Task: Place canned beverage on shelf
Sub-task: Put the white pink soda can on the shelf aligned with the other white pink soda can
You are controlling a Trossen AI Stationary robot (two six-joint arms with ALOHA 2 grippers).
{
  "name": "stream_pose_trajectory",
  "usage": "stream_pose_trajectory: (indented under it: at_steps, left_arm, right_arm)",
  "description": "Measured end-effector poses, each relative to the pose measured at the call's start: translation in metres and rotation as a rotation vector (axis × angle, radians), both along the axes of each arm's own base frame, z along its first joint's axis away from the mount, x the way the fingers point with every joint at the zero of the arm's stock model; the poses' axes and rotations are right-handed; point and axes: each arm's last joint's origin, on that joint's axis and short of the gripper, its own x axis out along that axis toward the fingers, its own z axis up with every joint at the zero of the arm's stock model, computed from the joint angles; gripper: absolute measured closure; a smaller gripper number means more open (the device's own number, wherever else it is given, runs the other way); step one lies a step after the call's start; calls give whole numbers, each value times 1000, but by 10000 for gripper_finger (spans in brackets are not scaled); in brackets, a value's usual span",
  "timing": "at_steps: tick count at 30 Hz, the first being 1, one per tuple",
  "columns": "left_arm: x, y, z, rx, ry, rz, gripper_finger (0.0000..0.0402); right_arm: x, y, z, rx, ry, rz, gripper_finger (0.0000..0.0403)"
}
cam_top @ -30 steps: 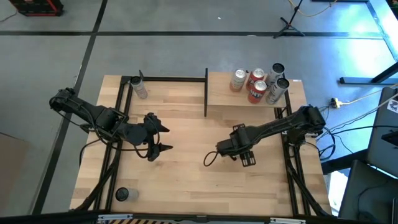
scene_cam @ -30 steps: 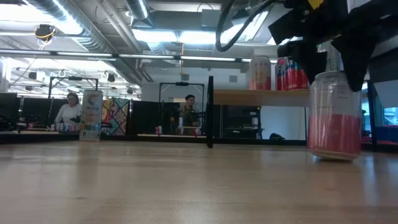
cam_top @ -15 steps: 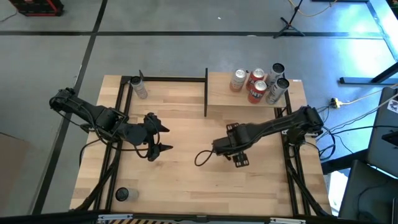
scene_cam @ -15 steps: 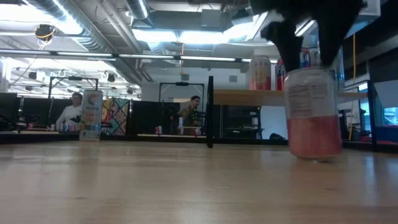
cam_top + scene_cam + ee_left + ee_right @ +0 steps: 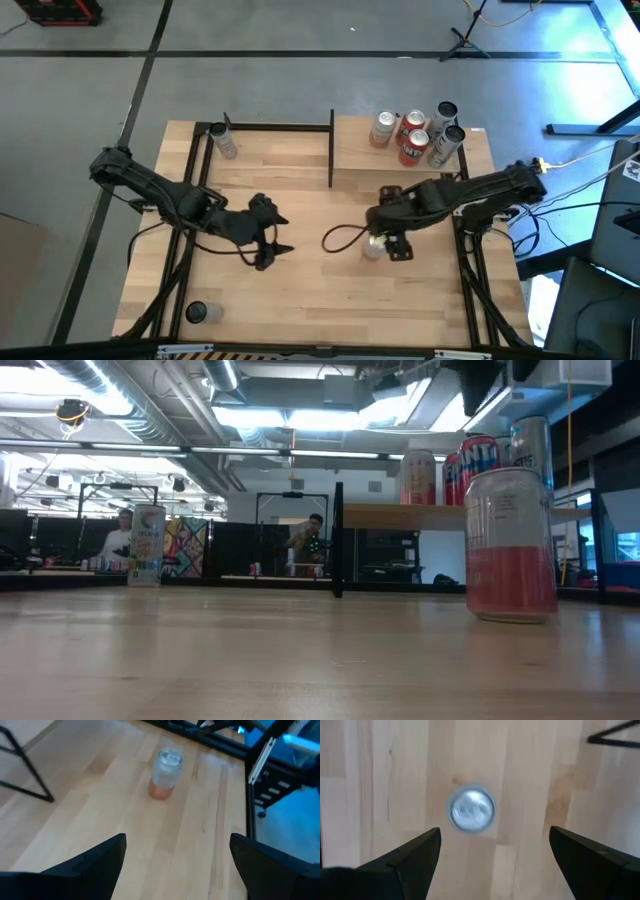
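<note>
Can: pink-and-silver beverage can (image 5: pixel 373 246) stands upright on the counter (image 5: pixel 300 300), long axis vertical, silver lid facing up; it sits right of centre, on the near side of the shelf (image 5: pixel 350 160) and not on it.
Shelf: light-wood board at the far right of the counter, carrying a cluster of upright cans (image 5: pixel 415 135).
Right end effector: right end effector (image 5: pixel 392 238) is above the can, fingers spread wide, holding nothing; the right wrist view looks straight down on the round lid (image 5: pixel 472 810) between the two fingers, apart from both.
Left end effector: left end effector (image 5: pixel 275 232) hangs over the counter's left-centre, fingers wide, empty, well apart from the can.
Low view only: label side of the can (image 5: pixel 510 545), clear upper band over pink lower part, base flat on the counter.
Left wrist view only: the can (image 5: pixel 165 774) seen from the side, untouched.
Other cans: one at the far left corner (image 5: pixel 222 142), one at the near left edge (image 5: pixel 200 313).
</note>
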Motion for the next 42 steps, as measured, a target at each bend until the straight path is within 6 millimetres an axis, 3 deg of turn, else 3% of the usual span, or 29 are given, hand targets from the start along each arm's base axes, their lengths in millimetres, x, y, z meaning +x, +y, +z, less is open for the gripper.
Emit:
stream_pose_trajectory:
  at_steps: [6, 9, 13, 22, 31, 42]
  left_arm:
    - [37, -7, -19, -44, -57, 35, 56]
    - [61, -9, -36, -77, -80, 70, 56]
    - [92, -12, -61, -135, -114, 87, 56]
    - [143, -15, -134, -217, -139, 173, 56]
    - [164, -6, -191, -248, -108, 245, 56]
    - [170, 14, -196, -247, -105, 290, 56]
  right_arm:
    - [-52, -13, -5, 18, -41, -67, 45]
    - [-77, -20, -24, 22, -70, -108, 45]
    - [-91, -25, -56, 69, -132, -185, 45]
    - [-94, -27, -124, 53, -178, -241, 45]
    - [-76, -24, -140, 68, -324, -279, 45]
    - [-69, -20, -144, 115, -340, -272, 45]
